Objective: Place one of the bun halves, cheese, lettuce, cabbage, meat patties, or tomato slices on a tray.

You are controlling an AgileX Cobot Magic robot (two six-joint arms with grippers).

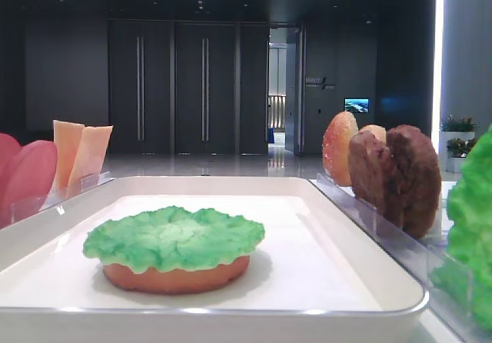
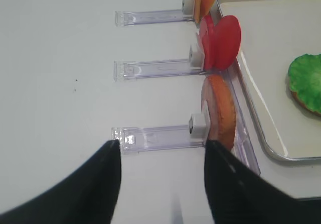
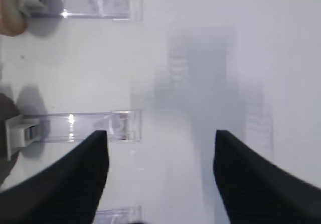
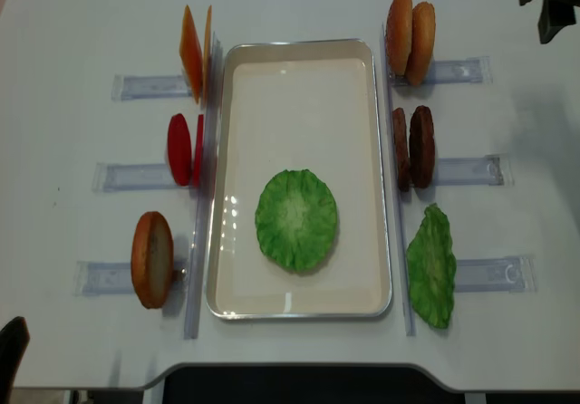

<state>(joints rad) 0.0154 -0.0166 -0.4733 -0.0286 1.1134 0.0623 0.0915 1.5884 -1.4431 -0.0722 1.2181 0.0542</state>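
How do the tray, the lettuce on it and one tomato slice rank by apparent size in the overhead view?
1. tray
2. lettuce
3. tomato slice, though it stands on edge, so its face is foreshortened.

We see the right gripper [image 3: 160,176] w/ jaws spread wide, empty; left gripper [image 2: 163,181] likewise apart, apparently empty.

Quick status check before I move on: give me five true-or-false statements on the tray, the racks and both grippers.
1. A lettuce leaf lies on a bun half in the tray. True.
2. Two meat patties lie flat in the tray. False: they stand in a rack right of it.
3. The right gripper holds nothing. True; its jaws are open.
4. The tomato slices stand left of the tray. True.
5. The left gripper grips a cheese slice. False: it is open and empty.
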